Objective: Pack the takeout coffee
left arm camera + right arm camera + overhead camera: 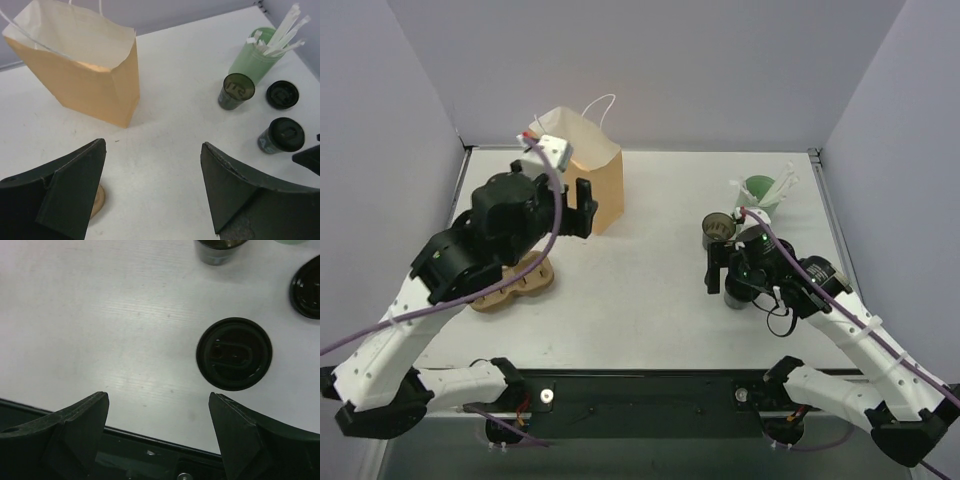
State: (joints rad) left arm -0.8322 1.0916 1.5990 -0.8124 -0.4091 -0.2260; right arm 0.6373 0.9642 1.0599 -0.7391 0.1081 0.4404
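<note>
Left gripper [153, 145] jaws wide apart, empty, facing creased tan paper bag [85, 75]. Right gripper [157, 396] likewise gaping, near round, glossy-black-lidded takeout coffee [234, 353].

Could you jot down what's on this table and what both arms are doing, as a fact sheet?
Coffee: lidded dark cup, upright, right side
Bag: tan paper bag, standing open, far left
Nearby: lidless dark cup, loose lid, green cup of sticks
Left end effector: open, empty
Right end effector: open, empty, near the lidded dark cup
</note>
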